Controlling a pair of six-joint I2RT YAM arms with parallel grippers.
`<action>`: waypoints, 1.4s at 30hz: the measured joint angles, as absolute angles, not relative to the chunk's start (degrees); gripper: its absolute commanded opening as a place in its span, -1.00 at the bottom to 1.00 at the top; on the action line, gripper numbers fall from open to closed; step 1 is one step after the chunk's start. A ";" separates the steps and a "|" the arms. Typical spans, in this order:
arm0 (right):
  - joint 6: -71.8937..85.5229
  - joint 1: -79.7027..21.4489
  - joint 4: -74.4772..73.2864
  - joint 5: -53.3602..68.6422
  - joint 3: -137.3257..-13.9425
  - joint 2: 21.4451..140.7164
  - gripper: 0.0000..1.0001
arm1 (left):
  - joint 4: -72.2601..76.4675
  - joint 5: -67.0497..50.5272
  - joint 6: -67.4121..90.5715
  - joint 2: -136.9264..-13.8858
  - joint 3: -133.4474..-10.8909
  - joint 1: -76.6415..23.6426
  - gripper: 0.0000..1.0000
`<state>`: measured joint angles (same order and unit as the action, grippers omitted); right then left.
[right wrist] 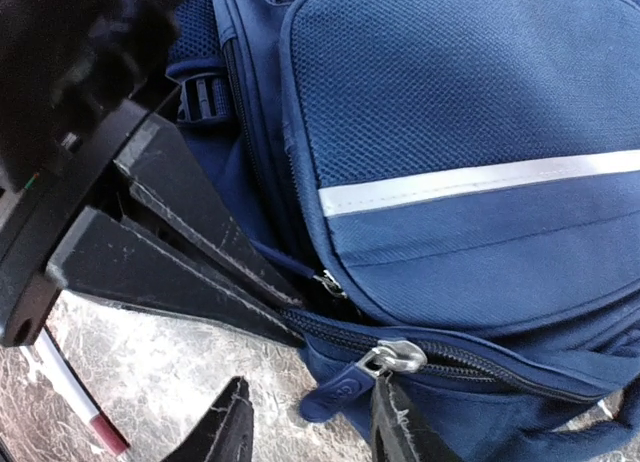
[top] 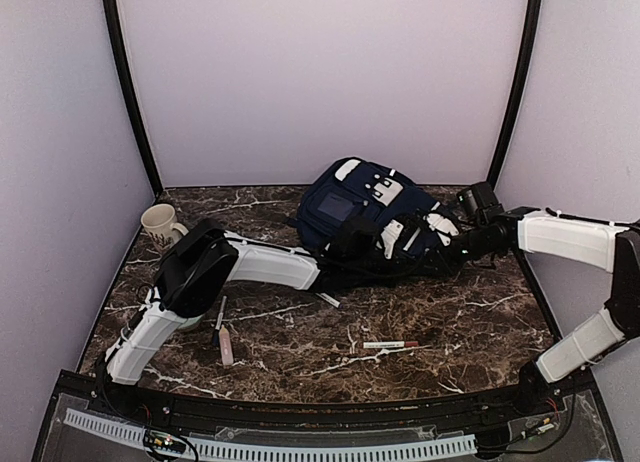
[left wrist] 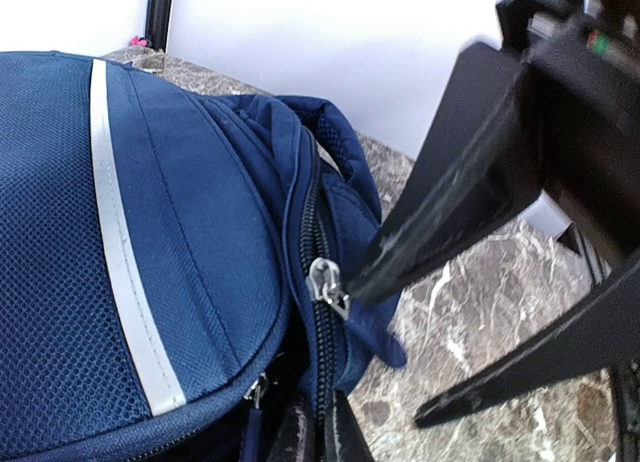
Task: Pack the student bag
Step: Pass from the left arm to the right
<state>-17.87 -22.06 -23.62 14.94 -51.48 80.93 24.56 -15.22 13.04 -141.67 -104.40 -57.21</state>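
The student bag [top: 365, 207] lies toward the far edge of the table [top: 450, 312], right of centre, with both arms reaching its near side. Left gripper [left wrist: 322, 437]: fingers closed, apparently pinching fabric beside the zipper. Right gripper [right wrist: 315, 417]: jaws apart, with the zipper pull [right wrist: 397, 357] lying between the two fingertips. The zipper track runs along the bag's near flank, away from the left pinch. The right arm is the better placed to draw the pull.

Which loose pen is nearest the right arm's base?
The white pen lying crosswise, alone, right of mid-table; the other pens lie beside the left arm.
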 measured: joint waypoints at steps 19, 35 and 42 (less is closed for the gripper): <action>-17.52 -21.15 -19.42 9.54 -49.89 80.64 -1.00 | 30.28 -16.80 20.75 -141.64 -101.65 -56.77 -1.00; -19.81 -17.37 -25.78 19.81 -50.22 76.34 -0.44 | 31.83 -17.61 20.10 -138.52 -96.03 -55.92 -1.00; -17.02 -20.95 -25.08 22.65 -52.01 79.55 -0.12 | 34.63 -18.17 21.43 -138.52 -95.64 -55.77 -1.00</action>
